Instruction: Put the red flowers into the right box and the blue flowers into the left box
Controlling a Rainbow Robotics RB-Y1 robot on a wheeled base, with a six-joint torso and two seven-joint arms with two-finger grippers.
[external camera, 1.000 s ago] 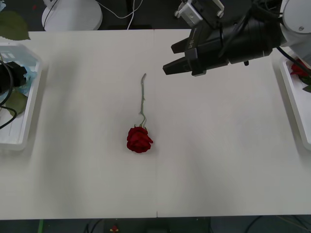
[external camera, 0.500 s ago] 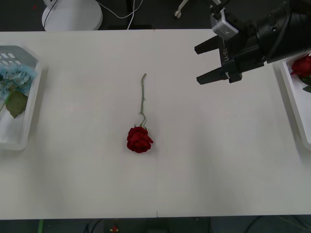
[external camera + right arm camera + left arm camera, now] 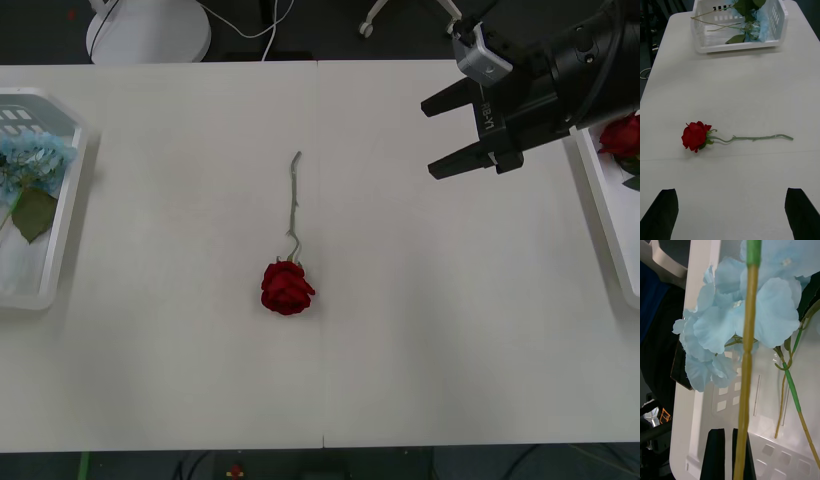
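Meanwhile my right gripper [image 3: 433,135], jaws spread and empty, had drifted slightly back toward the right box [image 3: 604,190], leaving the last of the red flowers [image 3: 287,287] mid-table, still unpicked, so I judged sorting nearly finished.

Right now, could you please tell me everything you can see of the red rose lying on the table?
The red rose is an artificial single stem lying flat near the middle of the white table. Its deep red head faces the robot; small green sepals join it to a thin, slightly kinked grey-green stem without leaves, pointing away toward the far edge. Nothing touches it but the table. The right gripper, jaws open, is off to its right.
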